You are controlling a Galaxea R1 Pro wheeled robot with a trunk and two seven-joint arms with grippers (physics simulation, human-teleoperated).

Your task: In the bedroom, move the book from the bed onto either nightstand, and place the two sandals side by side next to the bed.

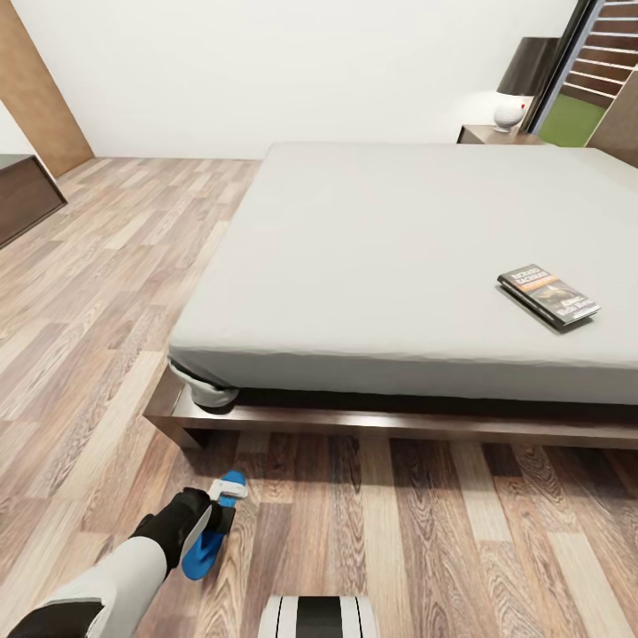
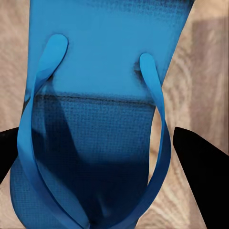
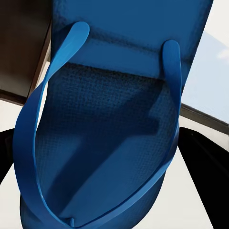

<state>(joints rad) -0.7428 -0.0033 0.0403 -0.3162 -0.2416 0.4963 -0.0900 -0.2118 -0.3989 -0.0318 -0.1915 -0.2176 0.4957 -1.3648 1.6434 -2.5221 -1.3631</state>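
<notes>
Two sandals held, book waiting on the bed

The left gripper (image 1: 217,509) is seen low over the wood floor (image 1: 443,549) near the bed (image 1: 372,257) corner, closed across one blue sandal (image 1: 208,532). A second blue sandal (image 3: 114,138) is framed between the right gripper's dark fingers (image 3: 202,162), apparently clamped, though contact cannot be confirmed. Both are judged light and flexible, best pinched at the sole edge. The book (image 1: 548,295), thin and light, lies flat on the mattress.

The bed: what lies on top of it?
On the bed only the book lies flat on the grey mattress, near its front edge. The far right part of the mattress runs out of the head view, so it cannot be checked.
</notes>
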